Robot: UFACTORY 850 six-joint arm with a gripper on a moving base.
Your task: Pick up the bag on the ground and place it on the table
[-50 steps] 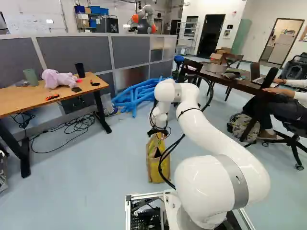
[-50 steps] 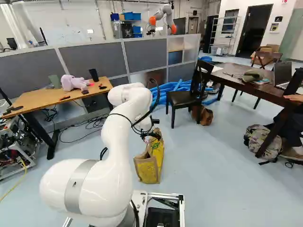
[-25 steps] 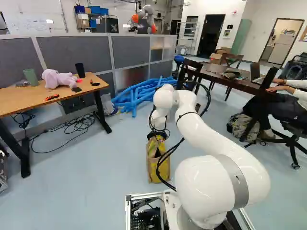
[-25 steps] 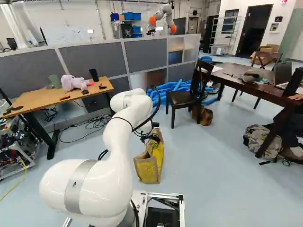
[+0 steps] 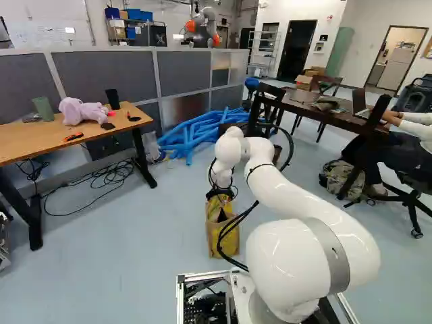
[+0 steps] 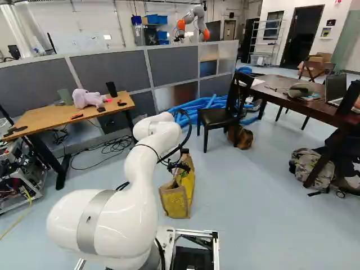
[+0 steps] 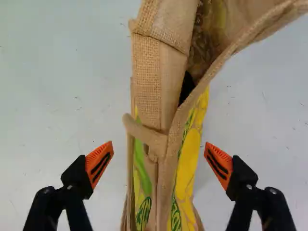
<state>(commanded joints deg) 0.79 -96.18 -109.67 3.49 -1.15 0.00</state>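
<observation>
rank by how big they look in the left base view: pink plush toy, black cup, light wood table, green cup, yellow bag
1. light wood table
2. yellow bag
3. pink plush toy
4. green cup
5. black cup

Floor: smooth, pale blue-grey (image 5: 135,277). Grey-panelled, metal-framed partition (image 5: 104,71) stands behind light-wood, black-legged worktop (image 5: 37,145). Dark wooden chair (image 6: 216,117) near dark-brown wooden table (image 6: 320,109). White wall (image 5: 307,9) beyond, with dark doorway (image 5: 297,50).

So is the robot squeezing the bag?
No, the gripper is open, with floor showing between each orange pad and the bag.
</observation>
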